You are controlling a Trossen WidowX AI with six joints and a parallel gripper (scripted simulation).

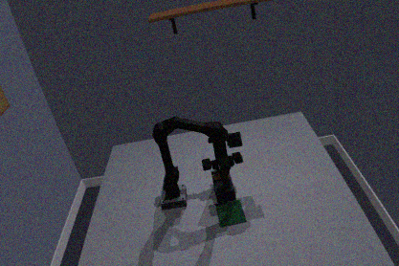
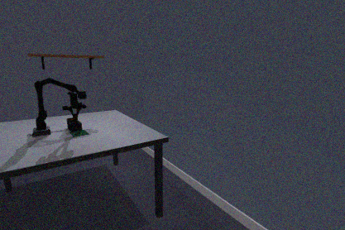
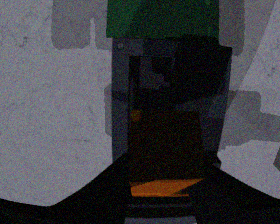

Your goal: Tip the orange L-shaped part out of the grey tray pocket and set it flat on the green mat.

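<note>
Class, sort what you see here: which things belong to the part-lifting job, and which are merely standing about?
Job: orange L-shaped part, grey tray, green mat, gripper shut on the part.
Standing about: wall shelf, table.

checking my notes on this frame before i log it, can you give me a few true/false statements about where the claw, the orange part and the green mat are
1. The claw is shut on the orange part. True.
2. The orange part already lies flat on the green mat. False: in the wrist view it sits between the fingers, over the grey tray, short of the mat.
3. In the wrist view the green mat lies beyond the tray, toward the top of the picture. True.
4. The arm is folded back, its claw far from the mat. False: in the top view the arm reaches down right beside the green mat.
5. An orange shelf hangs on the wall behind the table. True.
</note>
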